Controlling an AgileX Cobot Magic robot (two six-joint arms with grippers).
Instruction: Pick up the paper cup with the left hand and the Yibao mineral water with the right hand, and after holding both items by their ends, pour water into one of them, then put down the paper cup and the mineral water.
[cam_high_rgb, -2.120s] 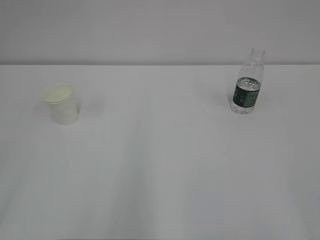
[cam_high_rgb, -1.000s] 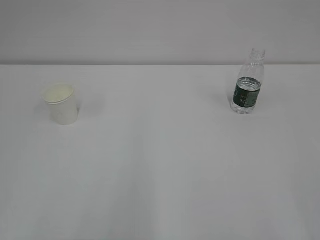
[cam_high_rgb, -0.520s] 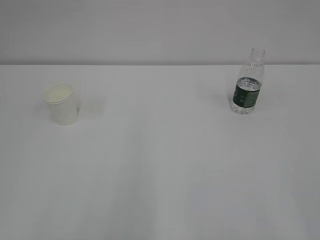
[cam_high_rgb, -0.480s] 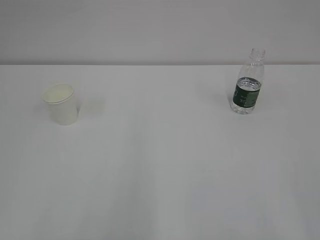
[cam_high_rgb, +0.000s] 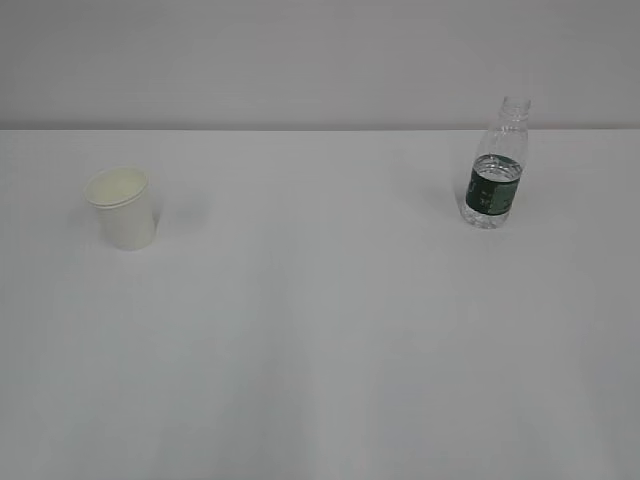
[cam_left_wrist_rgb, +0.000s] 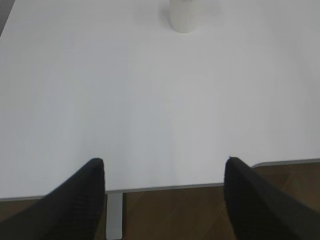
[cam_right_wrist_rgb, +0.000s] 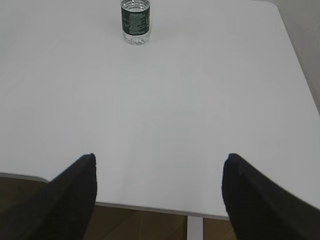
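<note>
- Across the last two seconds the exterior view barely alters: the paper cup (cam_high_rgb: 122, 208) shifts a touch on the far-left part of the table (cam_high_rgb: 320, 330), its rim slightly tilted earlier and level now; otherwise it stands upright in the same spot.
- The Yibao mineral water (cam_high_rgb: 496, 165) stays upright at the far right, capless, with water up to about the top of its green label; it has not moved.
- Cup and bottle stand well apart, with only bare white tabletop between them.
- Neither arm appears in the exterior view, then or now, so no approach has begun there.
- The left hand (cam_left_wrist_rgb: 165, 172) hangs back over the table's near edge; its two black fingers (cam_left_wrist_rgb: 80, 200) are spread wide with nothing between them. The cup's base shows at the far top of the left wrist view (cam_left_wrist_rgb: 184, 17), roughly in line with the gap.
- The right hand (cam_right_wrist_rgb: 159, 167) is likewise at the near edge, fingers (cam_right_wrist_rgb: 75, 195) wide apart and empty, with the bottle (cam_right_wrist_rgb: 135, 22) far ahead and a little left of centre.
- Judged from this, the task looks to be at its very start: both pickups are yet to be made, and each hand needs a long forward reach.
- The light cup seems easy to nudge or tip, so a centred, gentle closing would suit it; the open bottle could spill if knocked.
</note>
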